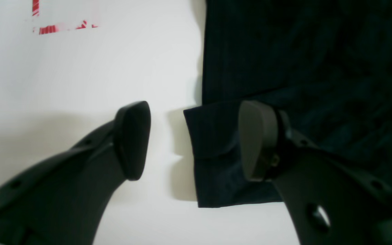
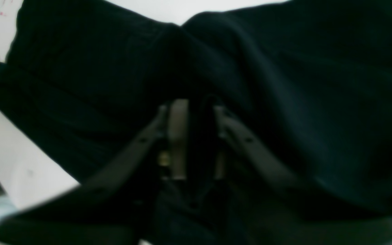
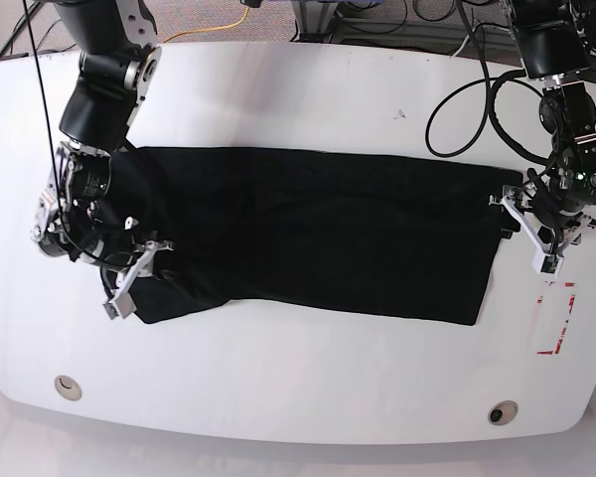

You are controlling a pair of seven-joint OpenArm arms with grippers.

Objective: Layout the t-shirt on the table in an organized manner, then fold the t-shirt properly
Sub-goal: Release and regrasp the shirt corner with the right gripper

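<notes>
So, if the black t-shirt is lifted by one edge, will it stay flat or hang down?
The t-shirt would probably hang down limp: it already lies in soft wrinkles and bunches around the right end effector. It looks light, since thin folded layers lie flat. It may drag rather than slide cleanly on the glossy table.

Black t-shirt (image 3: 308,234) (lengthwise folded) flat across white table (image 3: 298,368)

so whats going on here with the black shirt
A two-armed robot is working on a black t-shirt spread as a long band across the white table. The right hand has a bunch of the fabric between its fingers at one end. At the other end the left hand is open, straddling the shirt's folded corner without gripping it. The shirt looks partly folded, with wrinkles remaining.
</notes>
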